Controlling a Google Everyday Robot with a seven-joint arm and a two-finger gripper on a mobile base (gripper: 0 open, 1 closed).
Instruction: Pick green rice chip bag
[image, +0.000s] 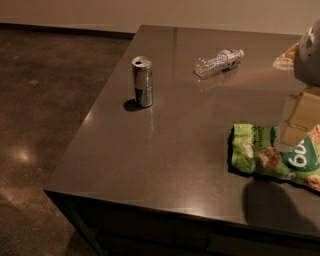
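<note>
Bag: green rice chip bag (265, 157) flat on counter (175, 160), right front (partly cropped).
Arm: gripper (296, 125) seemingly over its far edge; grip state cannot be told.
Progress: not lifted; grasp outstanding.

A single camera covers the scene. It sits high and tilts down across the table (165, 150), facing the far wall (150, 10) at 12 o'clock. The range is middling: the table's near edge runs along the bottom and the floor (40, 100) fills 9 o'clock. From centre, the can (142, 81) lies at 11 o'clock, the bottle (217, 62) at 1, the bag (260, 155) at 4. The gripper (298, 120) comes in at 3 o'clock, cut by the right edge, just above the bag.
</note>
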